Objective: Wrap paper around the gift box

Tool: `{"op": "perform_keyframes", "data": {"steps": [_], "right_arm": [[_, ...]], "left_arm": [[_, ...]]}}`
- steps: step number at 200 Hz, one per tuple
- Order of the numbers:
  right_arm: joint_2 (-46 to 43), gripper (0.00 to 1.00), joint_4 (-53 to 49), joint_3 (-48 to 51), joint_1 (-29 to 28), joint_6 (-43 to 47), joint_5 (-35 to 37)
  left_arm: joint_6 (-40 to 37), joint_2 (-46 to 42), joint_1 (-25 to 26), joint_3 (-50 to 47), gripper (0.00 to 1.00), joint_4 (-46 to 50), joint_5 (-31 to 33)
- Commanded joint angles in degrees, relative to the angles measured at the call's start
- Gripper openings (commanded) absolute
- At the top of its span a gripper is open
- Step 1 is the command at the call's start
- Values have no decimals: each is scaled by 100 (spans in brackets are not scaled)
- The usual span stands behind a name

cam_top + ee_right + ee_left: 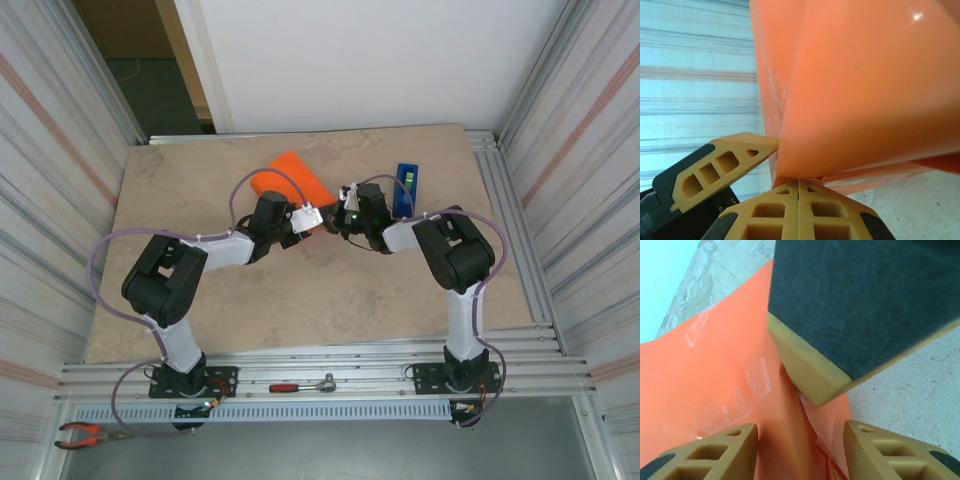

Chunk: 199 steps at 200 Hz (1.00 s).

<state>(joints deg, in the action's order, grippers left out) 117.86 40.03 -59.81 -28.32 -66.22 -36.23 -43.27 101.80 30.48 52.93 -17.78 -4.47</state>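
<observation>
The orange paper [290, 172] lies wrapped as a flat package at the middle back of the table; the gift box is hidden inside it. Both grippers meet at its near right corner. My left gripper [322, 222] [801, 432] stands partly open, astride a raised fold of the paper [715, 355], and one of its fingers [730, 165] touches the paper's corner [865, 90]. My right gripper [336, 219] [798, 182] is shut, its tips pressed against the folded flap from the other side. One of its fingers [815, 380] rests on the fold.
A blue tape dispenser [405, 188] stands just right of the right gripper. Clear tape strips [757, 380] stick to the paper. Bare table [330, 300] spreads in front of the arms. A red-handled ratchet [305, 384] and pliers [85, 433] lie on the near rails.
</observation>
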Motion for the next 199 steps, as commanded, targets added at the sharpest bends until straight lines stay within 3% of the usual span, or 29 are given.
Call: {"op": "perform_keyframes", "data": {"steps": [1, 75, 103, 125, 154, 173, 199], "right_arm": [[73, 0, 381, -93, 62, -286, -47], [-587, 0, 335, 403, 401, -248, -55], [-747, 0, 157, 479, 550, -151, -92], [-821, 0, -134, 414, 686, 86, -126], [-759, 28, -1198, -193, 812, 624, -154], [-590, 38, -2168, -860, 830, 1202, -104], [-284, 43, -2872, -1510, 882, 1635, 72]], "left_arm": [[64, -160, 35, 8, 48, 385, -208], [1046, -762, -159, 235, 57, 318, -624], [1753, -1057, -350, 322, 60, 332, -851], [2800, -1253, -653, 388, 62, 388, -704], [4796, -1154, -1439, 837, 68, 1283, -275], [6111, -863, -2134, 986, 71, 1615, -725], [7402, -248, -2794, 1178, 74, 1582, -1554]]}}
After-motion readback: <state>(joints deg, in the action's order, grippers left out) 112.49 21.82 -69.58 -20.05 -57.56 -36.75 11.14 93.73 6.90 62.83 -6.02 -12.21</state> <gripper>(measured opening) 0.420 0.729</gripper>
